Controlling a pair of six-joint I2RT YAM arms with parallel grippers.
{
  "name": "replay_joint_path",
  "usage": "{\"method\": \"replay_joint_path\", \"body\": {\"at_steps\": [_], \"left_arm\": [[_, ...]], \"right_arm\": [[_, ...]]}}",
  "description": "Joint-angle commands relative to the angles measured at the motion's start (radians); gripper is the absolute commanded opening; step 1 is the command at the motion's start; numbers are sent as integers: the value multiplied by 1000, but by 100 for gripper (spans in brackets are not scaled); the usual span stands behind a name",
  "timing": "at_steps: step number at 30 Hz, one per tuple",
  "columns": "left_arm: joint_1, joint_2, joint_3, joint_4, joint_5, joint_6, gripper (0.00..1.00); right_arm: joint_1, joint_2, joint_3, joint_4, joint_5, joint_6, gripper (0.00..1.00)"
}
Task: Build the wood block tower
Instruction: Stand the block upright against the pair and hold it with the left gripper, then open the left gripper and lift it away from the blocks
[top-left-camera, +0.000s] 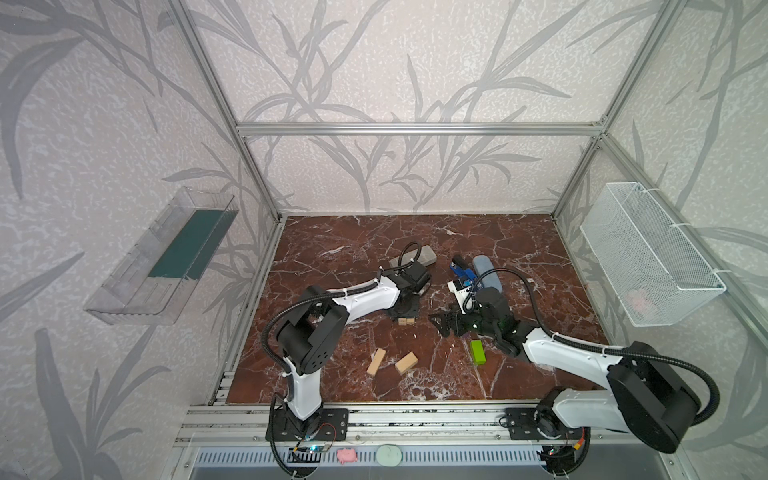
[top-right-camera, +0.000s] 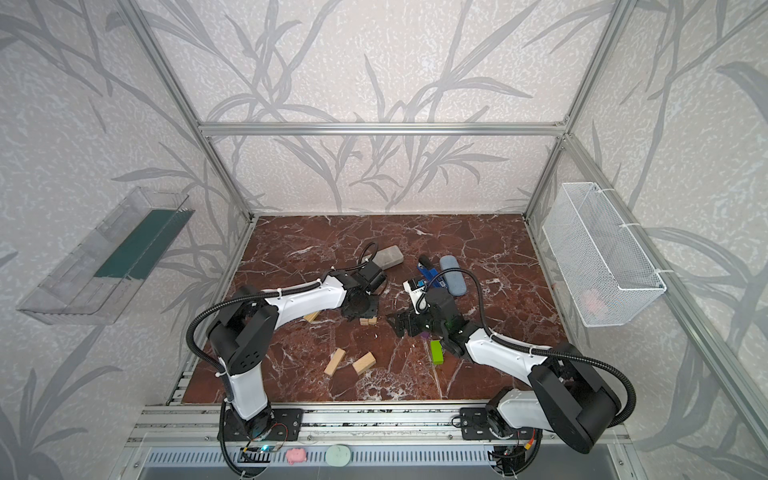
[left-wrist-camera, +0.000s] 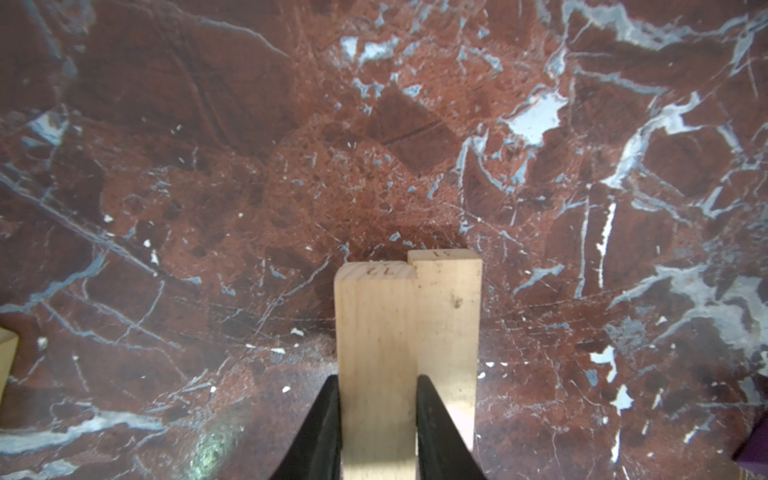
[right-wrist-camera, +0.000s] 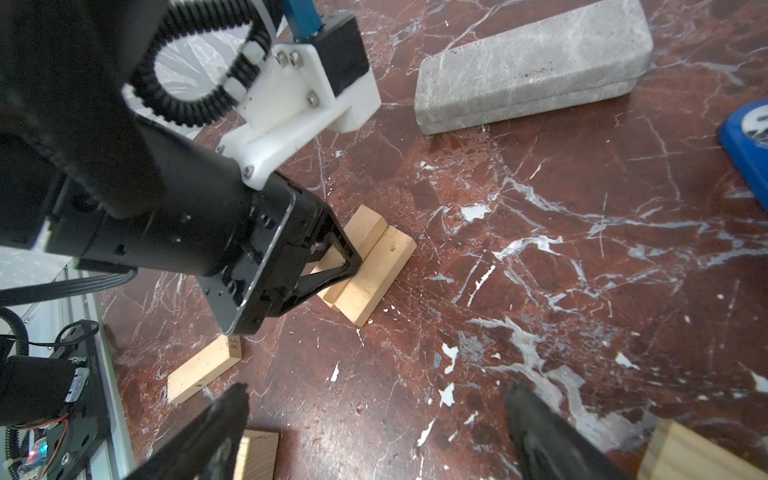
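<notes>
Left claw (left-wrist-camera: 376, 386) nearly closed, pinching a pale wood block (left-wrist-camera: 374, 332) across its narrow sides. That block sits flush against a second pale block (left-wrist-camera: 451, 316), ends slightly offset, on the red marble bench (top-left-camera: 519, 257), near the speckled grey slab (right-wrist-camera: 532, 66) on its robot-base side. Right claw (right-wrist-camera: 378, 415) spread wide, holding nothing, hanging over bare bench farther from the slab. Lime green block (top-left-camera: 477, 351) and a loose pale block (top-left-camera: 406, 362) lie well apart from the slab.
</notes>
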Motion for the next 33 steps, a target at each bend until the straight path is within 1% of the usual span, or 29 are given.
{"method": "replay_joint_path", "body": {"at_steps": [1,15,22,28,33], "left_arm": [[-3,14,26,-20,-4,-6,31],[-3,0,25,-35,-22,-14,35],[-3,-46,17,-30,-28,-14,43],[-3,-124,-15,-32,-51,-15,49],[-2,-236,-70,-33,-81,-17,53]], "right_arm": [[-7,-27,-10,25,-9,3,95],[-8,-23,-8,25,-13,5,95],[-8,-18,-5,22,-18,4,95],[-9,-20,6,1,-22,1,96],[-9,-16,38,-60,-34,-11,97]]}}
